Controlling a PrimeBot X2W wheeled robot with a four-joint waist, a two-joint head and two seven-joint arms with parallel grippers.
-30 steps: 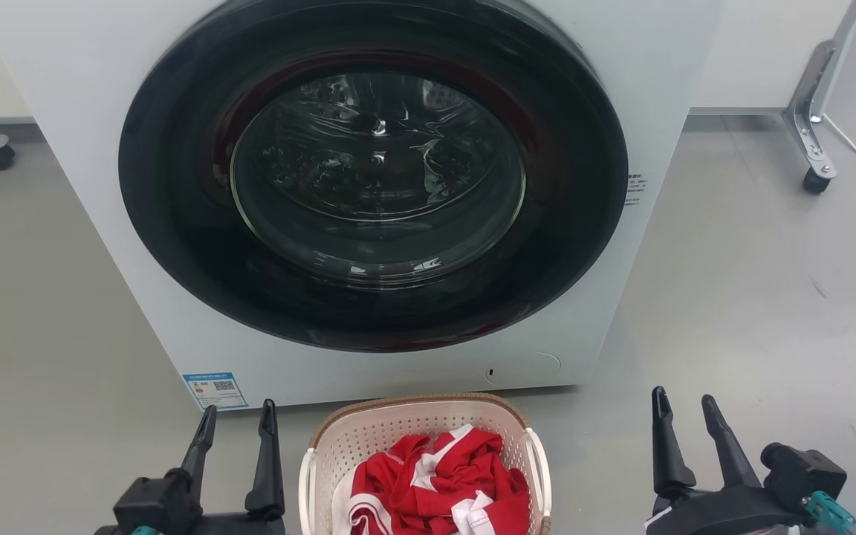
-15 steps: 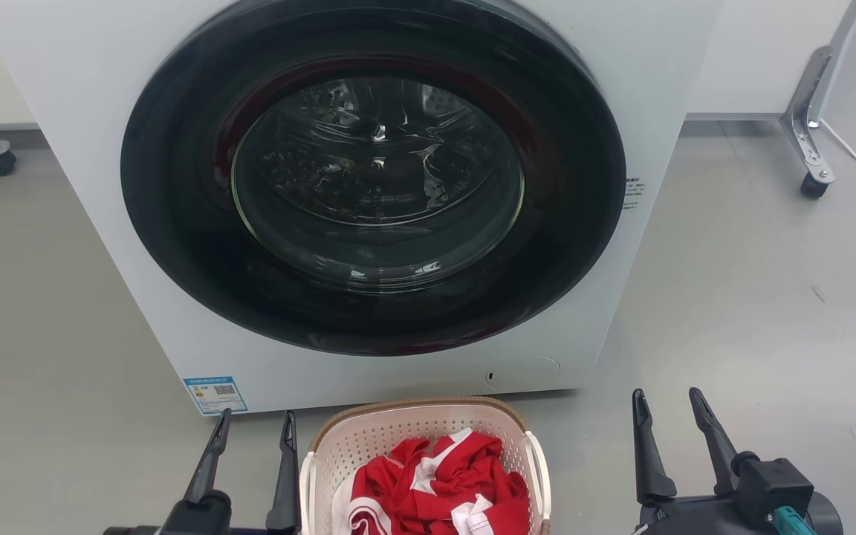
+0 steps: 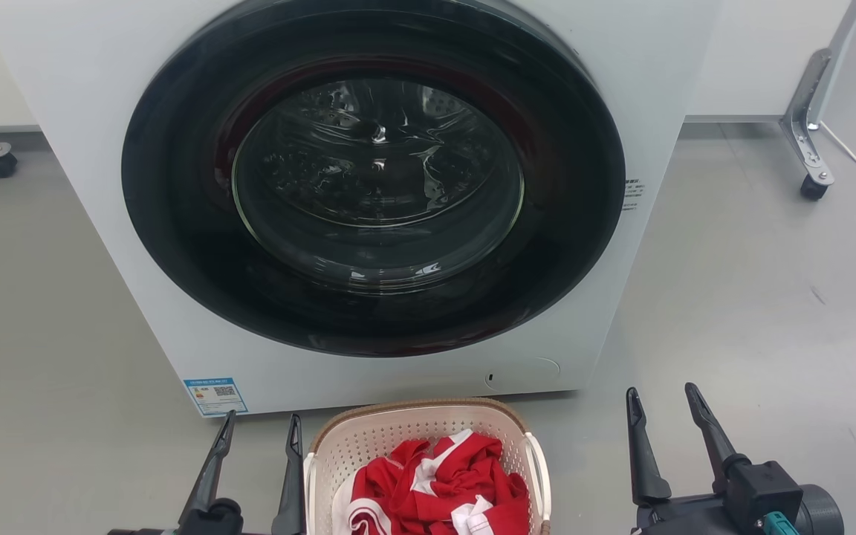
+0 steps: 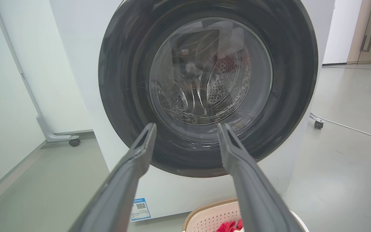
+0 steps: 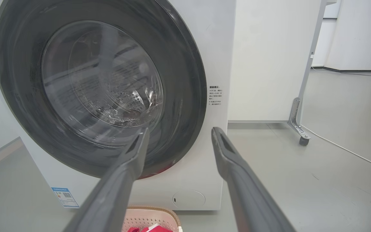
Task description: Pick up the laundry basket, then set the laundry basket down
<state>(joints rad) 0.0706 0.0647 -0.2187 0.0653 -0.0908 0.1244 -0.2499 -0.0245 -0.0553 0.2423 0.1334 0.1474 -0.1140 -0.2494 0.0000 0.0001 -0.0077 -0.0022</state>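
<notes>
Head view: left end effector (image 3: 261, 417) and right end effector (image 3: 660, 390) flank the laundry basket (image 3: 413, 407) at lower centre, both wide, empty. Uneven handle grips may tip it.

The grey floor (image 3: 733, 297) carries the white washer (image 3: 376, 186), the laundry basket (image 3: 368, 446) just before it, and a caster (image 3: 814, 186) well apart.

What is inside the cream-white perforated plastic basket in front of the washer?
The cream-white perforated plastic laundry basket holds crumpled red and white cloth. The cloth covers the basket's bottom, so anything beneath it cannot be seen.
</notes>
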